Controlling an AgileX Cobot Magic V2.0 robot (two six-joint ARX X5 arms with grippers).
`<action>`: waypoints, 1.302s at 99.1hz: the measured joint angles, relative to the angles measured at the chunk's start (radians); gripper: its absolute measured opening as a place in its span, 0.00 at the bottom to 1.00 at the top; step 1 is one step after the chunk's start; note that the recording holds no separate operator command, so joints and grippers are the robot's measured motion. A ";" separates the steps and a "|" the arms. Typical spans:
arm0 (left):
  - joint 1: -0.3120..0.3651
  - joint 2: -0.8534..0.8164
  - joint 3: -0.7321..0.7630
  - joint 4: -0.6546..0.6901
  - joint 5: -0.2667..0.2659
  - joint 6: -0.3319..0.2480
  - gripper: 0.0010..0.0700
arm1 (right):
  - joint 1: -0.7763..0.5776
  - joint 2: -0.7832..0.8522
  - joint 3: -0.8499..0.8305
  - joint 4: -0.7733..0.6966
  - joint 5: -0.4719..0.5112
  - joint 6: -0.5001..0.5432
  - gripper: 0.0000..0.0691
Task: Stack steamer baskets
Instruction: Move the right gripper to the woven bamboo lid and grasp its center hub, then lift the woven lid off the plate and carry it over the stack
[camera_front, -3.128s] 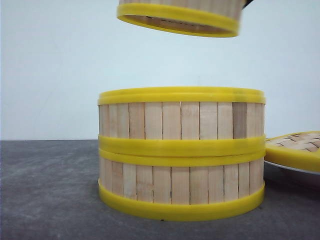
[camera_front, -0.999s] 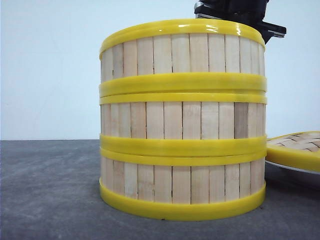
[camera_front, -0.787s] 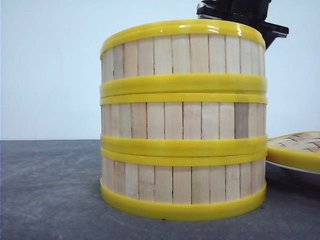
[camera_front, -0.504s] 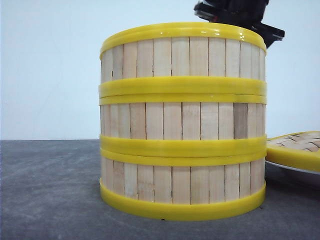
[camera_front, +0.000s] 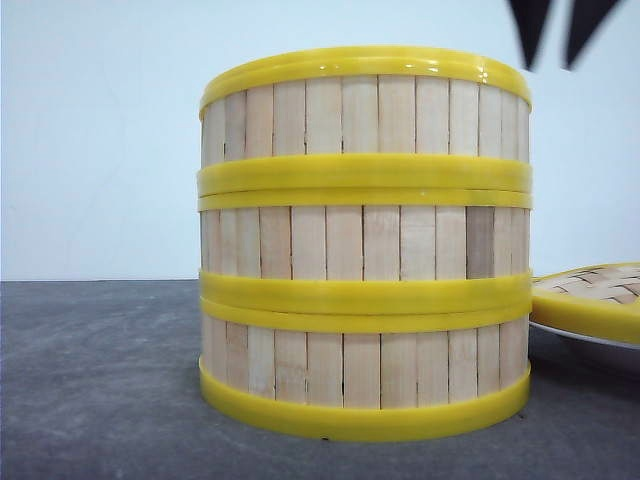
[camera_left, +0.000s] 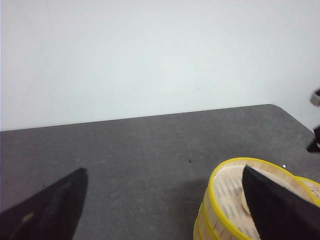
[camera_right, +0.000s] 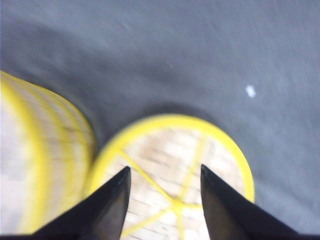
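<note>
On the dark grey, rough worktop (camera_front: 100, 380): three round steamer baskets (camera_front: 365, 240), stacked one on another in a straight tower. Walls of pale upright wooden slats, thick shiny yellow plastic rims meeting at each join. Just beside the tower, on the right: a flat lid (camera_front: 590, 295) with a yellow rim and woven top, cut off by the edge of the front view, resting on a white plate (camera_front: 590, 343) with only a thin sliver showing.

Above the tower's right side: right tool (camera_front: 556, 45), two dark pointed fingers spread apart, holding nothing, clear of the top rim. Rest of that arm out of sight. Blurry in the right wrist view, over the woven lid.

Left tool (camera_left: 165, 210): fingers spread wide, gripping nothing, up over the worktop next to the stack.
</note>
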 joint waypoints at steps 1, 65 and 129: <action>0.000 0.000 0.000 0.000 0.000 0.000 0.84 | -0.006 -0.006 -0.018 0.008 0.000 0.000 0.38; 0.000 0.010 0.000 0.038 0.000 0.015 0.84 | -0.105 -0.063 -0.535 0.339 -0.071 0.001 0.38; 0.000 0.013 0.000 0.038 0.000 0.016 0.84 | -0.106 -0.051 -0.534 0.263 -0.087 0.001 0.38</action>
